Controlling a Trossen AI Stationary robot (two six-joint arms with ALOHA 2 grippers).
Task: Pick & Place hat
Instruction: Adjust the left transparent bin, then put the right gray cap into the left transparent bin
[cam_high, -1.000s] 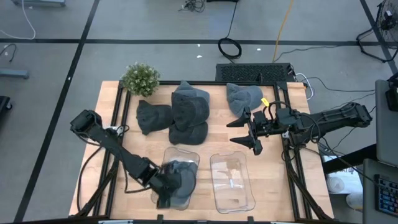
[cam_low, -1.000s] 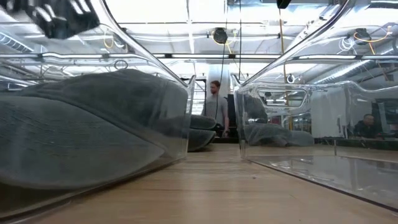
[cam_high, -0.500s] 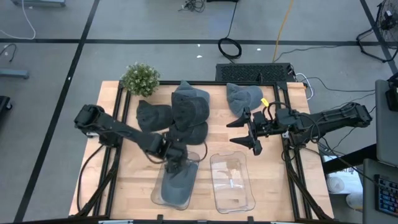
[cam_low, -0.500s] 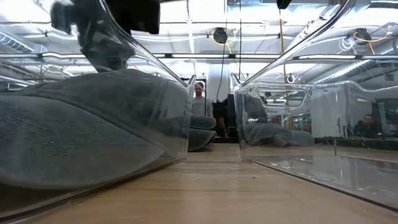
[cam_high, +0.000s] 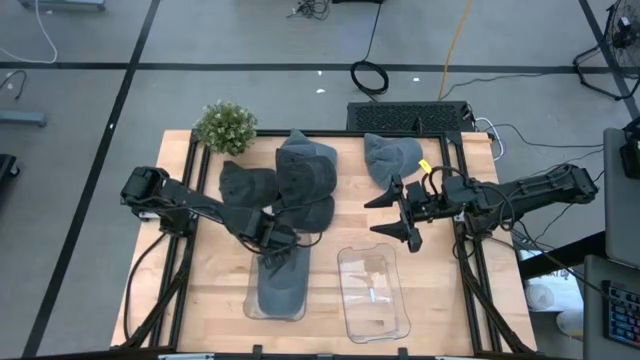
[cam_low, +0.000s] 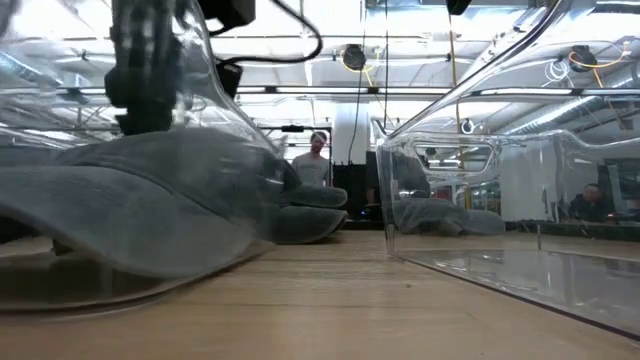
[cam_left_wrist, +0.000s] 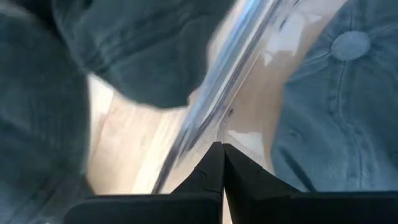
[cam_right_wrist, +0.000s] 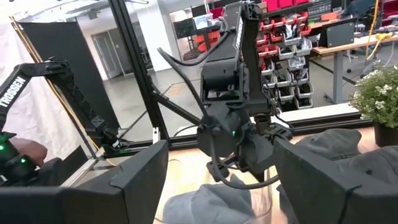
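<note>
Wooden table (cam_high: 215, 285): grey hat (cam_high: 281, 287) fills clear bin (cam_high: 252, 306).

Grey concrete floor (cam_high: 250, 60) with cables, bright ceiling lights (cam_low: 300, 15), red-binned shelving (cam_right_wrist: 298, 25) behind

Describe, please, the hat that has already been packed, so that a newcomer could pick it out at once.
Find the two clear plastic bins at the near edge of the wooden table. The packed hat lies in the left bin, just below the left gripper, whose fingers are shut. Unlike the other grey hats piled loose by the plant, it alone sits inside a container; the right bin holds no hat.
</note>
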